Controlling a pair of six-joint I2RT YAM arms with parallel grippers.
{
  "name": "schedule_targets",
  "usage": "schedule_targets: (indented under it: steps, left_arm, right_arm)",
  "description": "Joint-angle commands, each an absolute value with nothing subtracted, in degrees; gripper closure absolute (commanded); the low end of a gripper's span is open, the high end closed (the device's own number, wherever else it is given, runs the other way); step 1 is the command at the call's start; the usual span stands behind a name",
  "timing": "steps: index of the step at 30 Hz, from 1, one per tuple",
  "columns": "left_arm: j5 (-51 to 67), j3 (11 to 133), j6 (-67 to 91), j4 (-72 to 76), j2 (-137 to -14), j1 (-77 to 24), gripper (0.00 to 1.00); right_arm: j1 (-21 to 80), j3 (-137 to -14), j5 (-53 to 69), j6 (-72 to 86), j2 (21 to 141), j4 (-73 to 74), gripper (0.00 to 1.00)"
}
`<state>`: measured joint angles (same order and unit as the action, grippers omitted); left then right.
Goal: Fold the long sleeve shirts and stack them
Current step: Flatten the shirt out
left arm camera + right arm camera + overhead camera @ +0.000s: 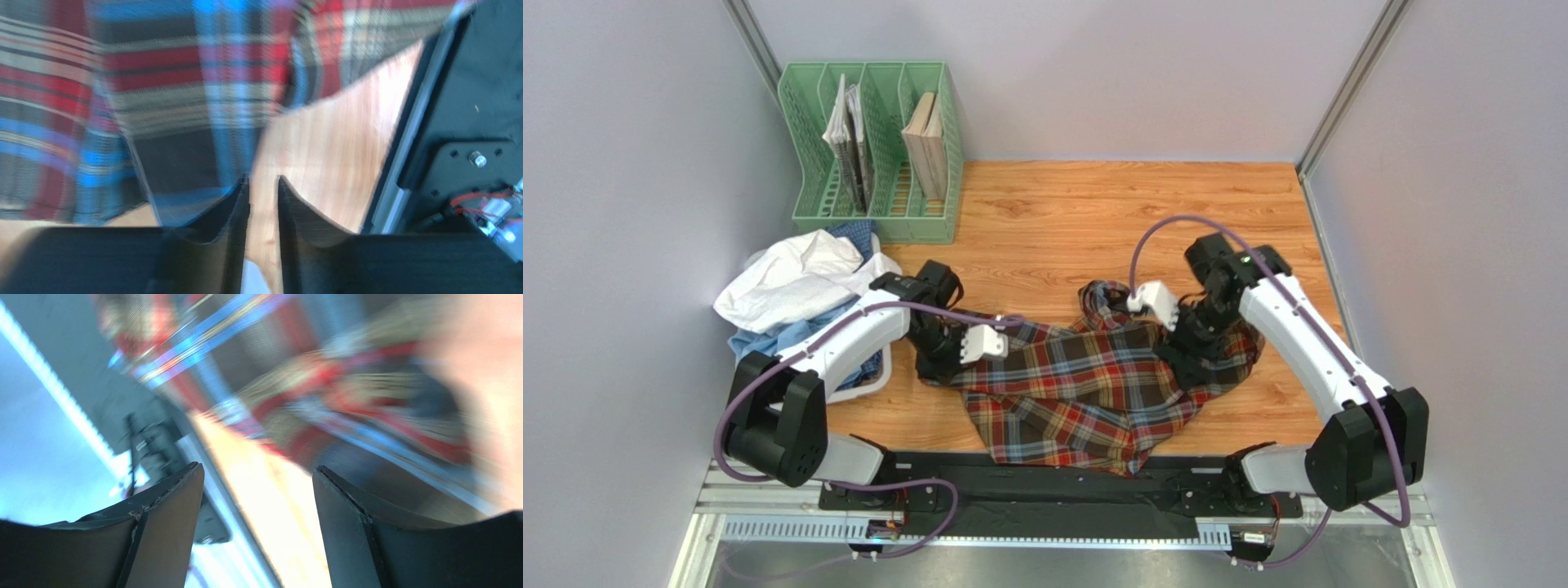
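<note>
plaid shirt point(1081, 392) lies crumpled on the bench point(1051, 221). left pincer point(263, 184) barely parted, seemingly empty; right pincer point(258, 478) spread wide.

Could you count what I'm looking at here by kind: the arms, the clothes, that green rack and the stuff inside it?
Robot arms: 2 (left, right)
Plaid shirt, spread on the table: 1
Pile of white and light blue clothes: 1 (I cannot tell how many pieces are in it)
Green rack: 1
Bundles of books in the rack: 2 ()
Total: 7
</note>
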<state>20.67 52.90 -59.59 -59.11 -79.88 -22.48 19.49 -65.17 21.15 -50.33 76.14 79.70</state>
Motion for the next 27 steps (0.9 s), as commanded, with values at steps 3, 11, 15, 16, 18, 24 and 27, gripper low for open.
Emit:
schedule_targets:
  steps: [3,11,15,16,18,24,27]
  left_arm:
    - [18.98,58.78,-59.25,-59.94,-77.94,-22.85,0.60]
    - [26.19,68.55,-44.05,-55.20,-86.64,-22.06,0.42]
    - [27.07,69.52,-40.26,-53.70,-90.26,-21.45,0.31]
    - [26.98,69.43,-39.64,-52.92,-90.79,-21.27,0.31]
    - [26.46,69.26,-39.29,-52.21,-92.37,-20.92,0.31]
    - [24.17,68.91,-39.29,-50.89,-96.06,-20.74,0.31]
    - [23.38,68.38,-39.11,-50.10,-97.29,-20.65,0.31]
  right_arm:
    - [10.39,-82.25,23.38,-44.93,84.18,81.24,0.29]
    - [8.79,-98.33,28.12,-27.11,104.29,72.42,0.21]
    - [9.40,-104.59,30.33,-17.87,110.81,69.44,0.00]
    - [9.58,-104.33,29.54,-17.15,111.35,68.04,0.00]
    - [10.10,-103.89,28.13,-16.26,114.15,65.31,0.00]
    - [12.56,-103.46,29.45,-17.22,120.85,65.31,0.06]
    - [14.32,-101.60,28.13,-17.67,121.99,63.46,0.12]
